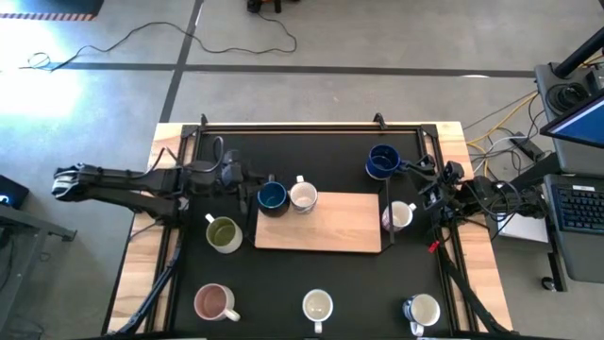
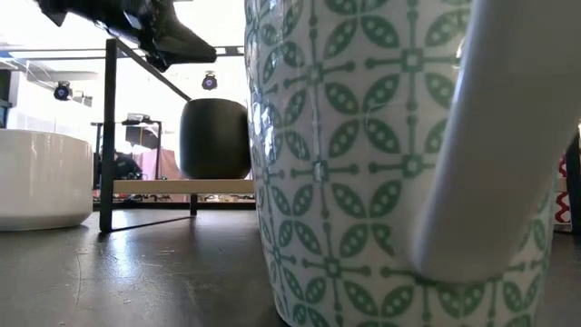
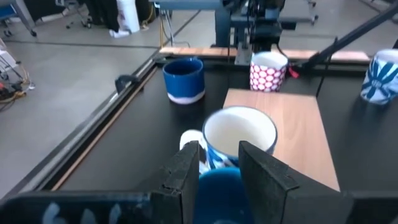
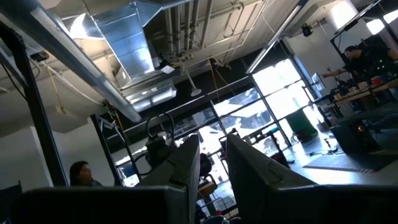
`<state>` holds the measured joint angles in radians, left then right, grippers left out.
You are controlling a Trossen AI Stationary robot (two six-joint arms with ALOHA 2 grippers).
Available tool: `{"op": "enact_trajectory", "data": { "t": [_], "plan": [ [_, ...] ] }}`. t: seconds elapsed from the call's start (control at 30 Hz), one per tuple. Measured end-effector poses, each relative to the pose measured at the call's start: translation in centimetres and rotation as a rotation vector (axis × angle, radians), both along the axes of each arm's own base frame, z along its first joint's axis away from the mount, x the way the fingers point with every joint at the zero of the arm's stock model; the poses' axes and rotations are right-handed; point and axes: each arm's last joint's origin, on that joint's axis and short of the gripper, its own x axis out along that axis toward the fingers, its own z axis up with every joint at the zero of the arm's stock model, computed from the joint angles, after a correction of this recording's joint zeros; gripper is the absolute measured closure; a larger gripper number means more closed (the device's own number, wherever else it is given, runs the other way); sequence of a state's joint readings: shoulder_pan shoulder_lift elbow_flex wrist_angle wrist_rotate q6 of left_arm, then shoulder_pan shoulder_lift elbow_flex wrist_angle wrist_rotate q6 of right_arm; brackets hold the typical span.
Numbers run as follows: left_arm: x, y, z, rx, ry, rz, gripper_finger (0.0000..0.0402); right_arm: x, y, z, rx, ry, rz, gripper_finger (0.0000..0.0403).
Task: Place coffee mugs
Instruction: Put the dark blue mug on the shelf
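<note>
Several coffee mugs stand upright on the black mat around a wooden board (image 1: 321, 227). A blue mug (image 1: 272, 196) and a white mug (image 1: 303, 195) stand side by side at the board's far left corner. My left gripper (image 1: 255, 181) is just left of the blue mug. In the left wrist view its open fingers (image 3: 186, 171) frame the blue mug (image 3: 217, 196), with the white mug (image 3: 239, 132) beyond. No finger visibly touches a mug. My right gripper (image 4: 211, 168) waits at the table's right edge, open, tilted up toward the ceiling.
Other mugs: blue (image 1: 382, 161) at far right, pink-dotted (image 1: 398, 215) by the board's right end, olive green (image 1: 224, 234), and pink (image 1: 214, 302), white (image 1: 318, 307) and white (image 1: 424, 310) along the near edge. A green-patterned mug (image 2: 363, 163) fills the low view.
</note>
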<state>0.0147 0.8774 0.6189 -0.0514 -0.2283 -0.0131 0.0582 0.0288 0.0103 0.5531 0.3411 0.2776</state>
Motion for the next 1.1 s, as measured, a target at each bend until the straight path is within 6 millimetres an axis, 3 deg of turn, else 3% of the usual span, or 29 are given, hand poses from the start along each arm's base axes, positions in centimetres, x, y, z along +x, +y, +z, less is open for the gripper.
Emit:
{"op": "enact_trajectory", "data": {
  "t": [0.3, 0.4, 0.6, 0.77, 1.1],
  "plan": [
    [1.4, 0.1, -0.2, 0.027, 0.062, 0.014, 0.0306, -0.2, 0.0, 0.3, -0.014, -0.029, -0.01, 0.0335],
    [1.4, 0.3, -0.3, 0.066, 0.07, 0.065, 0.0306, -0.2, -0.1, 0.3, -0.09, 0.006, -0.083, 0.0335],
    [1.3, 0.4, -0.8, 0.088, 0.066, 0.118, 0.0306, 0.1, -0.5, 0.0, -0.025, 0.071, -0.226, 0.0335],
    [1.3, 0.4, -0.8, 0.088, 0.063, 0.118, 0.0306, 0.1, -0.5, 2.1, -0.082, 0.104, -0.258, 0.0335],
    [1.3, 0.4, -0.8, 0.072, 0.058, 0.123, 0.0306, 1.3, -1.0, 5.2, 0.092, 0.556, -0.433, 0.0335]
  ]
}}
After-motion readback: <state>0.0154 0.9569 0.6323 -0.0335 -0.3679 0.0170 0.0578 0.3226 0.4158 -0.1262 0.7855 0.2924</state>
